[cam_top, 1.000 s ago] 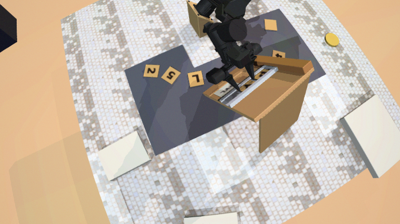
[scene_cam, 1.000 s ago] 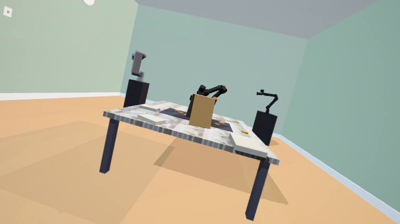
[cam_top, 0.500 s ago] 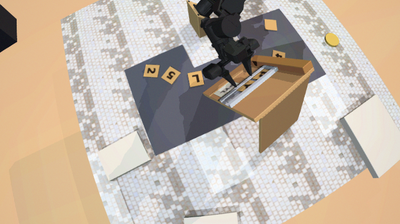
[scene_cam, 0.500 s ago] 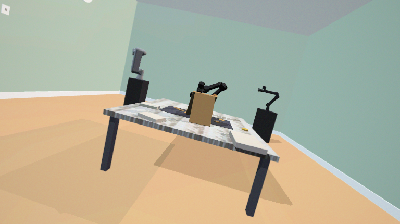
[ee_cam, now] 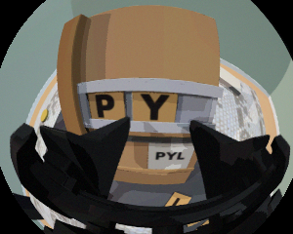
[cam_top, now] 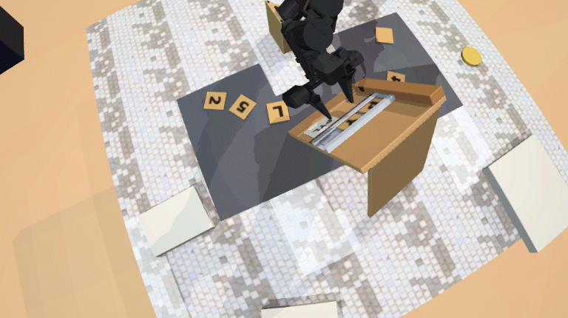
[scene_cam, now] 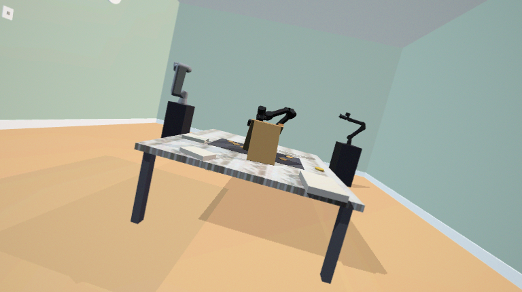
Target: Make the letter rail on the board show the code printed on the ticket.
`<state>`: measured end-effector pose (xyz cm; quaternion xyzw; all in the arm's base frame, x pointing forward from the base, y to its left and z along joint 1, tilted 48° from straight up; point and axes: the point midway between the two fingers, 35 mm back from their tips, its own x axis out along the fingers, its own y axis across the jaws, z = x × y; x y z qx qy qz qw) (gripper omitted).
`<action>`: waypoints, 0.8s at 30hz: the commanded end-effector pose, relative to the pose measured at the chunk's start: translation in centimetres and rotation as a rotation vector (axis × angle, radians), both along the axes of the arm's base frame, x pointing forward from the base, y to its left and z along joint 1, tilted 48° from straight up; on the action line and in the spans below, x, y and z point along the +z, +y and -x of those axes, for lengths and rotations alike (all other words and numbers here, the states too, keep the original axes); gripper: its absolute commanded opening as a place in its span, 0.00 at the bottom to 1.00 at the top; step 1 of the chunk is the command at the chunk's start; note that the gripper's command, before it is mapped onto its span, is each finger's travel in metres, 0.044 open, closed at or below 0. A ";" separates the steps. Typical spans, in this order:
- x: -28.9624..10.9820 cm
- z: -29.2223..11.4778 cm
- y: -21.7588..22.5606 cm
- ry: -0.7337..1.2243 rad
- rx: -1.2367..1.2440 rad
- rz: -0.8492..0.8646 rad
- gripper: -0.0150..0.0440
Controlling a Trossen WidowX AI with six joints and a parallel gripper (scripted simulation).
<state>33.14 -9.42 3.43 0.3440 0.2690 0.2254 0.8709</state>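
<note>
Rail [ee_cam: 153, 86] on the board [cam_top: 379, 138] holds tiles P [ee_cam: 106, 105] and Y [ee_cam: 157, 107]; ticket [ee_cam: 169, 156] reads PYL. Gripper [cam_top: 337, 106] hangs over them, fingers apart, holding nothing. L tile [cam_top: 277, 112] lies on the tabletop [cam_top: 137, 67] — a careless pickup could scatter the neighbouring 5 [cam_top: 242, 106].

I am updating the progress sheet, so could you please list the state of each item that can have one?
Gripper: open, empty, over the rail.
Rail: holds P and Y, one place free.
P tile: in the rail.
Y tile: in the rail beside P.
L tile: flat on the mat, not yet loaded.
Ticket: reads PYL.
</note>
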 end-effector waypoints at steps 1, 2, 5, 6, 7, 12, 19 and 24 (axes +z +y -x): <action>0.3 0.1 -0.1 -0.009 0.005 0.003 0.75; 0.3 0.2 -0.2 -0.009 0.005 0.003 0.75; 0.3 0.3 -0.3 -0.009 0.005 0.003 0.75; 0.4 0.3 -0.3 -0.009 0.005 0.003 0.75; 0.4 0.4 -0.3 -0.009 0.005 0.003 0.75; 0.5 0.5 -0.4 -0.009 0.005 0.003 0.75; 0.7 0.5 -0.5 -0.009 0.005 0.003 0.75; 0.9 0.5 -0.5 -0.009 0.005 0.003 0.75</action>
